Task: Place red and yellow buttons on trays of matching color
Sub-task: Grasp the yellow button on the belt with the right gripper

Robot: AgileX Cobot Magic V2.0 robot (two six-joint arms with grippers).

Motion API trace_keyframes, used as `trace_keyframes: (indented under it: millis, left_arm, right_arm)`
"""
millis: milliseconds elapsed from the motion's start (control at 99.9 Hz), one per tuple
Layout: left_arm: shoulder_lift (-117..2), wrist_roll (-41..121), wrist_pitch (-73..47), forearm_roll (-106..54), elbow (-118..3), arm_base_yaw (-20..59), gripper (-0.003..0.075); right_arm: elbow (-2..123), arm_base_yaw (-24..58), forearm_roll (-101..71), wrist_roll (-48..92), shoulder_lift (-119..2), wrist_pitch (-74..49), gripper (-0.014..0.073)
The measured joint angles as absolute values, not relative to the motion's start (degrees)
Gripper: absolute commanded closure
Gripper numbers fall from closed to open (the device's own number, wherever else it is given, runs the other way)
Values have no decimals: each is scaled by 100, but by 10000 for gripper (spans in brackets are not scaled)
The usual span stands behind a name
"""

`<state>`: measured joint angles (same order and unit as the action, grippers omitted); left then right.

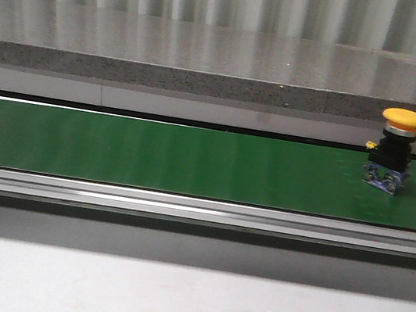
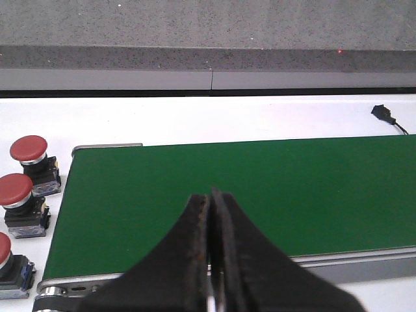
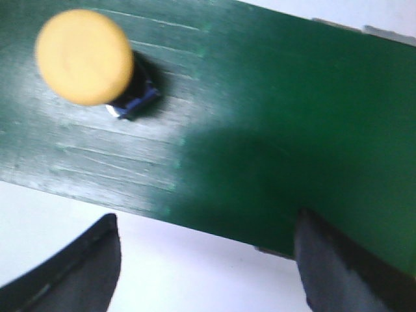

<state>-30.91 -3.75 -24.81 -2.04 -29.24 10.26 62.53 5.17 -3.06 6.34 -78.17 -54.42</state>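
A yellow button (image 1: 404,119) on a black and blue base stands upright on the green belt (image 1: 161,155) at the far right of the front view. The right wrist view looks down on the same yellow button (image 3: 84,56); my right gripper (image 3: 208,224) is open above the belt's edge, apart from the button. My left gripper (image 2: 211,198) is shut on nothing over the belt's end. Three red buttons (image 2: 28,149) (image 2: 14,190) (image 2: 3,248) stand on the white surface beside that end. No trays are in view. Neither gripper shows in the front view.
A grey stone ledge (image 1: 205,72) runs behind the belt. A metal rail (image 1: 184,208) lines the belt's front edge, with white table (image 1: 169,300) before it. A small black connector (image 2: 383,114) lies on the white surface behind the belt.
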Motion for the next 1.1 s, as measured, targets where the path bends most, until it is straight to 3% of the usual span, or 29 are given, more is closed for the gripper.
trace_keyframes:
  millis: [470,590,781,1101]
  left_arm:
    - [-3091,-375,-2481,-204,-2924,1026,740]
    - [-3091,-375,-2481,-204,-2924,1026,740]
    - [-3091,-375,-2481,-204,-2924,1026,740]
    - [-3091,-375,-2471,-204,-2924,1026,740]
  right_arm:
    - [6948,869,-361,677,-8879,-5034,47]
    - [7082,869,-361,686,-9152,-4978,146]
    - [7097,869,-347,674,-9367,-4956,426]
    - [7097,480,-369,596,-9114,-5443,451]
